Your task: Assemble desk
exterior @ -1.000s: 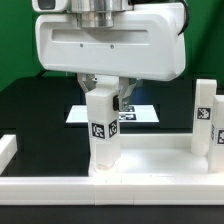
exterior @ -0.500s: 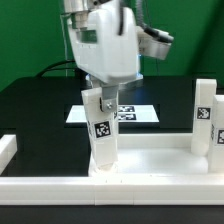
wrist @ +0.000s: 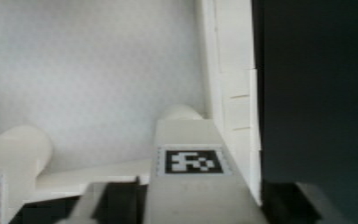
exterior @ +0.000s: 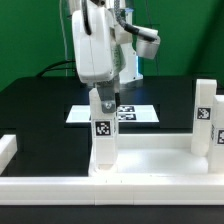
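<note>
Where it stands upright on the tabletop (exterior: pixel 150 160), a white tagged leg (exterior: pixel 103 135).

tagged leg (wrist: pixel 197 150), white tabletop (wrist: pixel 87 70), dark table (wrist: pixel 318 90)

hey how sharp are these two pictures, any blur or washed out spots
Exterior view: fairly sharp, the leg tag readable, white tabletop nearly featureless against the dark table. Wrist view: soft throughout, the tag on the leg blurred, the claw fingers dark and indistinct at the edge.
</note>
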Tool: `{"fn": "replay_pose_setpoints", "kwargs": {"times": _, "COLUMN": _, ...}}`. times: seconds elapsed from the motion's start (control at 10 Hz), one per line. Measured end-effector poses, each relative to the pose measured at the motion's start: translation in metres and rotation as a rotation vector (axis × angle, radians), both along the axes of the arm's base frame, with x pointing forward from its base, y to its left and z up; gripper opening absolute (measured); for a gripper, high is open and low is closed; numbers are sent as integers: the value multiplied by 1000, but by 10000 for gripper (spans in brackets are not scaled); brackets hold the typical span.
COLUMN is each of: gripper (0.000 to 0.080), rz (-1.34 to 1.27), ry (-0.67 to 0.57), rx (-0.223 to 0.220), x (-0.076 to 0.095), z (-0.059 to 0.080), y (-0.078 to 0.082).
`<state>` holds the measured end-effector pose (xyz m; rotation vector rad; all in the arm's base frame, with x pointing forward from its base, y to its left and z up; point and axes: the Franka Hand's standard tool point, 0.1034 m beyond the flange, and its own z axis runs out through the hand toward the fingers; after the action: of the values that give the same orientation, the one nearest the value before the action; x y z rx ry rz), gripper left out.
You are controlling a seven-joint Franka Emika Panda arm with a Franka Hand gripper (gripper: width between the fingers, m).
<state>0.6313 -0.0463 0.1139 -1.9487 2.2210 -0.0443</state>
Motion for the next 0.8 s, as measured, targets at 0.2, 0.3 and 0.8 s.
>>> {"fn": "replay_pose_setpoints", "kwargs": {"times": 0.2, "gripper": 492, "rz": 329, "ry": 1, "rx": -64, "x": 0, "z": 2, "y": 1}}
{"fn": "replay_pose_setpoints", "kwargs": {"times": 0.3, "gripper": 623, "rz": 462, "ry": -3, "rx": -78, "x": -4, "z": 0, "y": 3}}
{"fn": "replay_pose_setpoints", "kwargs": {"times": 0.8, "gripper": 648, "rz": 789, "ry": -41, "rx": -139, "x": -9, "z": -2, "y": 2}}
